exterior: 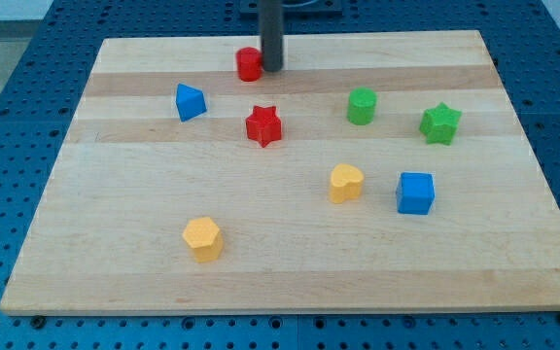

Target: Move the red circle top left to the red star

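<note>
The red circle (249, 64) is a small, squat cylinder of bright, glossy red, its round top face a shade lighter than its side wall. It stands upright near the view's top edge of the worktop (144, 262), a little left of the middle. My tip (271, 69) sits just beside it on the view's right, the dark rod so close to the block's flank that they seem to touch, though contact cannot be made out for sure. There is no pincer on this arm, only the straight rod, so nothing is clasped or held.

Below the circle and slightly to the view's right lies the red star (263, 126), the same red, with blunt points, clearly apart from the circle. To the view's left of the star is a blue block (190, 101) with slanted faces, roughly wedge-like. Toward the view's right, a green cylinder (362, 106) stands at about the star's height, and farther right a green star (440, 123) near the worktop's right side.

Lower down, a yellow heart (345, 182) lies just left of a blue cube (416, 192), the two near but not touching. A yellow hexagon-like block (203, 238) sits alone toward the view's bottom left. The worktop is pale wooden board resting on a blue perforated surface (8, 58).
</note>
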Robot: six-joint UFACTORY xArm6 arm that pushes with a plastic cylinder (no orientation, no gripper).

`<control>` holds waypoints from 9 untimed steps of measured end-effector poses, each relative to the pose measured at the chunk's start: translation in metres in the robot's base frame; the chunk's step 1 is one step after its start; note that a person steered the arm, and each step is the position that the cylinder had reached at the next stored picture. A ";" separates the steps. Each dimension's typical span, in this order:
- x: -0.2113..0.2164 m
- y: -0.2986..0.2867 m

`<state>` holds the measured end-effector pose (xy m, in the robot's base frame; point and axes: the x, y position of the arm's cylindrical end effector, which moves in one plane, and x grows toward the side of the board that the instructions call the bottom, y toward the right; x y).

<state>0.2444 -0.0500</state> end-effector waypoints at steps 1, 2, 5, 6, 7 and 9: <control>-0.030 -0.022; -0.039 -0.015; -0.042 -0.047; -0.033 -0.068; -0.025 -0.079; -0.023 -0.001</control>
<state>0.2215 -0.0510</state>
